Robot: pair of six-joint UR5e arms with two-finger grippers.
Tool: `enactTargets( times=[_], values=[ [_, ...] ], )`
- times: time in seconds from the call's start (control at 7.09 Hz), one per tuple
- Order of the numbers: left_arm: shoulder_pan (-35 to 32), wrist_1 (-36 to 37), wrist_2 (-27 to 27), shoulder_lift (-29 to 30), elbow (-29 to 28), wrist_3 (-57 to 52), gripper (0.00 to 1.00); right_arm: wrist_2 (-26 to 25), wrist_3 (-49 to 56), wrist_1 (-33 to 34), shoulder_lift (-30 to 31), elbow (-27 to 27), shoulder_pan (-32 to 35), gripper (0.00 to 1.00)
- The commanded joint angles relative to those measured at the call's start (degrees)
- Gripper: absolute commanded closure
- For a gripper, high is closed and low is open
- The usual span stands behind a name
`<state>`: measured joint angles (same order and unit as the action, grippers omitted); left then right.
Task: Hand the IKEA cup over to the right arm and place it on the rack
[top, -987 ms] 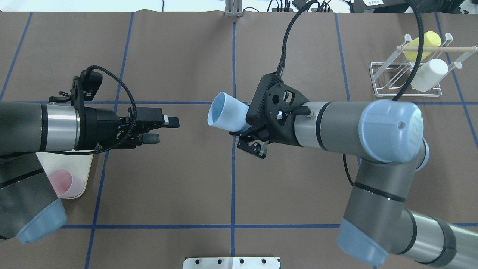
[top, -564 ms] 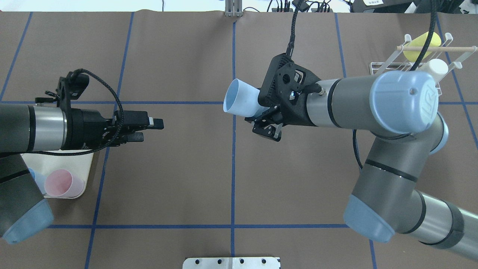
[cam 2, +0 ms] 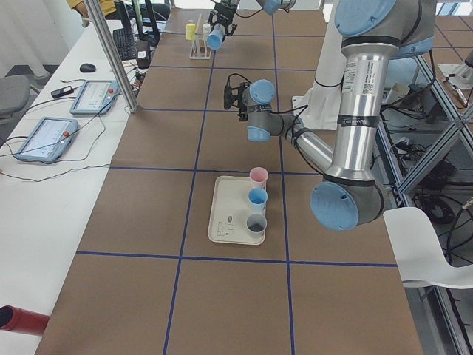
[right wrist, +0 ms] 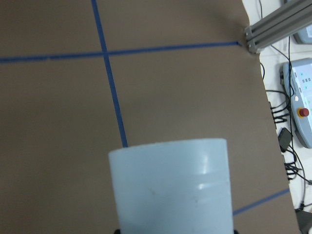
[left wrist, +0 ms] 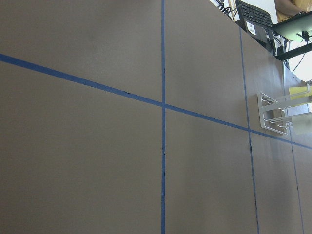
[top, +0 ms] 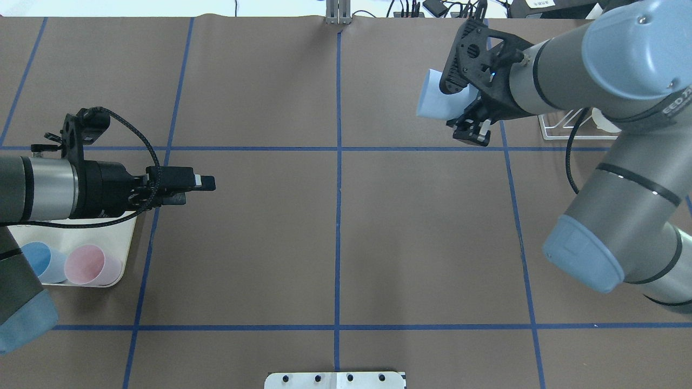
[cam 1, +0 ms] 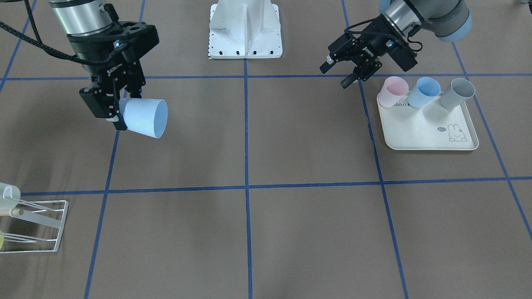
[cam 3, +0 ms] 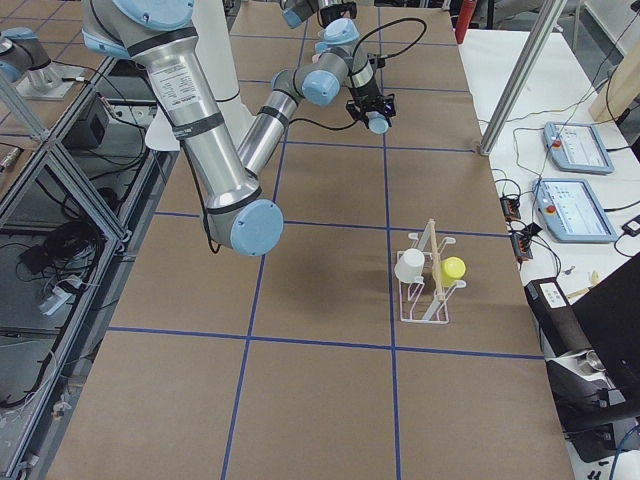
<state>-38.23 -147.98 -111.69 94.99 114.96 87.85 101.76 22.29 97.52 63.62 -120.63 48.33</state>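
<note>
Blue cup sits clamped in the right gripper, short of the rack; best carry it over slowly, mouth leading. Left gripper hangs open, empty.

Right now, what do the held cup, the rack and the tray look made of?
Cup: likely moulded plastic, pale blue, smooth satin finish; a soft highlight shows on its wall in the right wrist view. Rack: thin white wire, probably painted or coated metal. Tray: cream, matte, with a printed rabbit; plastic or a fibre composite, cannot tell which.
</note>
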Motion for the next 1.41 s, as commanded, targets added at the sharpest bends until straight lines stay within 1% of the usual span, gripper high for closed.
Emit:
enactTargets(
  times=[0.0, 0.14, 0.28, 0.42, 0.56, 0.85, 1.13, 1.27],
  values=[
    [0.0, 0.3, 0.2, -0.9, -0.1, -4.9, 0.0, -4.4, 21.4, 12.8, 0.8, -0.2, 5.7, 1.0],
    [-0.1, 1.3, 0.2, -1.0, -0.1, -8.2, 0.0, -12.0, 28.4, 15.0, 2.9, -0.2, 6.0, 1.0],
    [-0.2, 3.5, 0.2, -0.9, 0.0, -10.3, 0.0, -19.2, 33.4, 14.9, 5.6, 0.0, 5.9, 1.0],
    [-0.2, 3.5, 0.2, -0.9, 0.0, -10.4, 0.0, -23.8, 37.1, 15.0, 7.4, 0.4, 5.7, 1.0],
    [-0.2, 3.5, 0.2, -0.9, 0.0, -10.4, 0.0, -24.4, 37.4, 14.6, 7.8, 2.4, 5.6, 1.0],
    [-0.2, 3.4, 0.4, -0.9, 0.1, -10.4, 0.0, -30.4, 37.0, 13.5, 8.0, 5.6, 3.4, 1.0],
    [-0.2, 3.3, 0.5, -0.7, 0.1, -10.4, 0.0, -34.6, 37.0, 13.1, 8.1, 8.1, 2.6, 1.0],
    [-0.2, 3.3, 0.5, -0.6, 0.1, -10.4, 0.0, -35.4, 37.1, 13.1, 8.1, 9.3, 2.3, 1.0]
  ],
)
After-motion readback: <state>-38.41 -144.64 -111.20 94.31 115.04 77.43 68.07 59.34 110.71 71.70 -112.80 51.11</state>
